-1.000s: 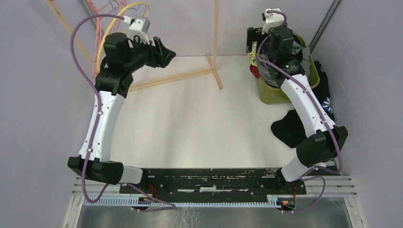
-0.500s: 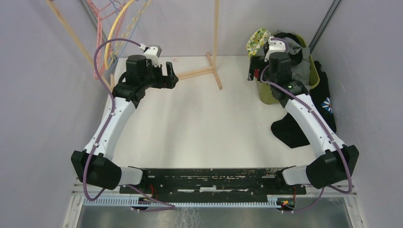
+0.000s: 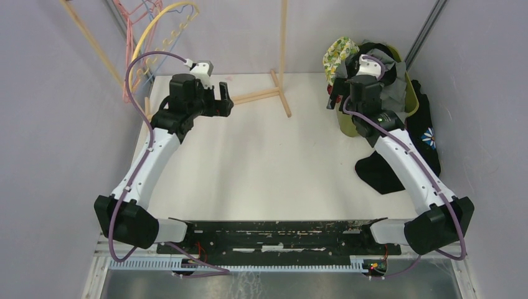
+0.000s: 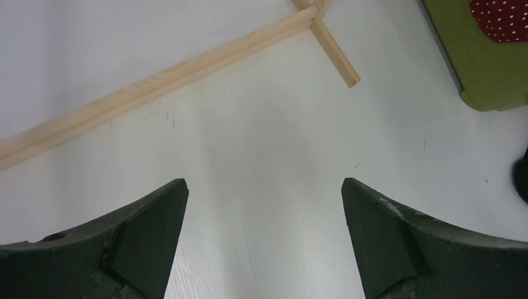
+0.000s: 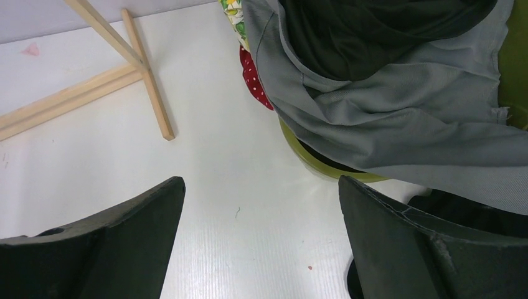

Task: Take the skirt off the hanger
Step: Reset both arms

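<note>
Reading this as the wrap-up step: left gripper (image 4: 264,187) is spread wide, holding nothing, over the table (image 4: 249,124); right gripper (image 5: 261,184) is equally spread and holding nothing, just beside the green basket (image 5: 311,165). Skirt is probably in that basket's heap, likely the grey cloth (image 5: 398,118) draped over the rim, though I can't confirm which piece. Hangers (image 3: 149,31) at far left carry no garment, so the next move is probably just pulling both arms back, clear of the wooden rack (image 3: 261,96).

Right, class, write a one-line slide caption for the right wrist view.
Open right hand above the white table, facing a green bin overflowing with grey cloth, a wooden frame to one side.
</note>
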Tool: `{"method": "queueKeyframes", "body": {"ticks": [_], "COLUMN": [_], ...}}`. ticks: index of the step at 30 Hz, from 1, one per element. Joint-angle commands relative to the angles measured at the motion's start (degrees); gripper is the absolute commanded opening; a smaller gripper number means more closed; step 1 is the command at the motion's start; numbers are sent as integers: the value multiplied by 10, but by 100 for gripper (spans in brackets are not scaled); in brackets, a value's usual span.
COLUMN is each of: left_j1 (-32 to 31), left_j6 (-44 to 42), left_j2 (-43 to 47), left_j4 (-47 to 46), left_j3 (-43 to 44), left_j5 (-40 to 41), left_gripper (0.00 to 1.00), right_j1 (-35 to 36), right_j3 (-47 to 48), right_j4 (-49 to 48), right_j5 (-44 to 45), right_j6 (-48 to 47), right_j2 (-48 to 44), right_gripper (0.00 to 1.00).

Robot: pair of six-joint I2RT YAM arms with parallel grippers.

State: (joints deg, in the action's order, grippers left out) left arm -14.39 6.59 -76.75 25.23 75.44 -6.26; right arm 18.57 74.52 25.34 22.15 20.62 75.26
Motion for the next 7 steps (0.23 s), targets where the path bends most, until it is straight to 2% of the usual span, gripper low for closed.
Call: {"method": "queueKeyframes", "body": {"ticks": [1,7], "left_j1": [-3,-2], "left_j6": [-15,-18], "left_j2": [0,-9], "left_j4": [-33,-34], "left_j3": [7,11], "left_j5": [14,15], "left_gripper": [99,99], "right_j1": [4,10], "right_j3": [26,33], "right_j4": [-21,-28], "right_j5": [25,44], "right_j6": [-9,-38], "right_j2": [13,26], "right_gripper": [100,100]}}
